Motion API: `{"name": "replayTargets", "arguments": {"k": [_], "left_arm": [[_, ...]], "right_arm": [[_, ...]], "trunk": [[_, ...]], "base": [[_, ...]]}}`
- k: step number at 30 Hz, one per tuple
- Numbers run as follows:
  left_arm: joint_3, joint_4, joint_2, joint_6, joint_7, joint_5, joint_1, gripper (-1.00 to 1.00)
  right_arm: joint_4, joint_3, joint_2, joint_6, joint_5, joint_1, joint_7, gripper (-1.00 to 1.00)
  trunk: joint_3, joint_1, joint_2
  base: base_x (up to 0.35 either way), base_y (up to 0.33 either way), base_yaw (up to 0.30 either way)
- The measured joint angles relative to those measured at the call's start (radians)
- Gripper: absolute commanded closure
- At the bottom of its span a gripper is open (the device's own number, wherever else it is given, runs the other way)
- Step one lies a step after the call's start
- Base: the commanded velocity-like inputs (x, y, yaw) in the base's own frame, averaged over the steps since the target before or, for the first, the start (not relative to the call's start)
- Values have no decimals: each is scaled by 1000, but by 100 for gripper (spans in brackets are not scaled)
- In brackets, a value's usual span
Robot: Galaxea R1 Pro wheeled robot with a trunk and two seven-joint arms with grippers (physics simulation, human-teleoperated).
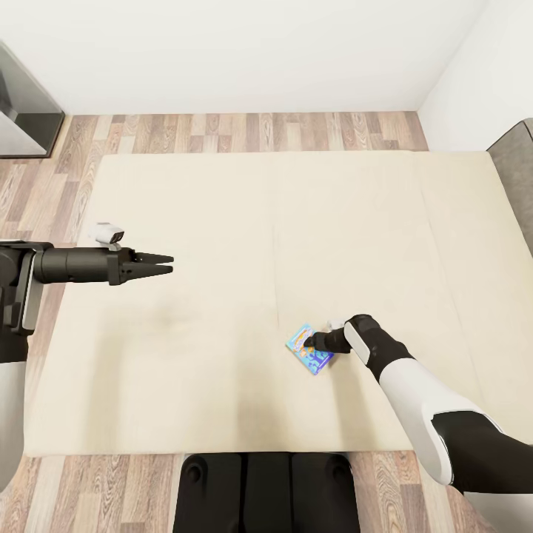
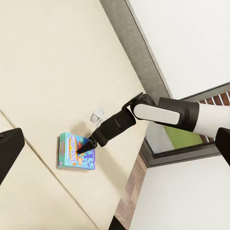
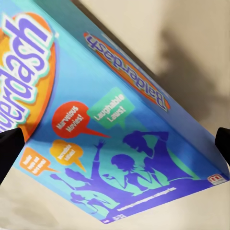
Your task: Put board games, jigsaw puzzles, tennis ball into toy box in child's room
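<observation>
A blue board game (image 1: 307, 351) with bright print lies flat on the beige bed (image 1: 222, 215), near its front edge. My right gripper (image 1: 316, 343) is down on the box, open, with its dark fingertips (image 3: 9, 148) on either side of the printed lid (image 3: 110, 124). The left wrist view shows the same box (image 2: 74, 152) with the right gripper (image 2: 87, 145) touching its top. My left gripper (image 1: 163, 265) hovers open over the left part of the mattress, well away from the box, holding nothing.
A grey headboard (image 1: 517, 174) runs along the bed's right side. Wood-plank floor (image 1: 222, 132) lies beyond the bed, with a grey open cabinet at the far left. My dark base (image 1: 266, 492) stands against the bed's front edge.
</observation>
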Motion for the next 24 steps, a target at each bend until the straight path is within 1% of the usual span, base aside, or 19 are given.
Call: {"name": "replayTargets", "arguments": {"k": [6, 11, 24], "left_arm": [[0, 0, 0, 0, 0, 0, 0, -100], [1, 1, -3, 0, 0, -1, 0, -100], [1, 3, -1, 0, 0, -2, 0, -100]], "right_arm": [[0, 0, 0, 0, 0, 0, 0, -100], [0, 0, 8, 2, 0, 0, -1, -100], [0, 0, 9, 3, 1, 0, -1, -100]], "trunk": [[0, 0, 0], [0, 0, 0], [0, 0, 0]], "base": [[0, 9, 0], [0, 83, 0], [0, 198, 0]]}}
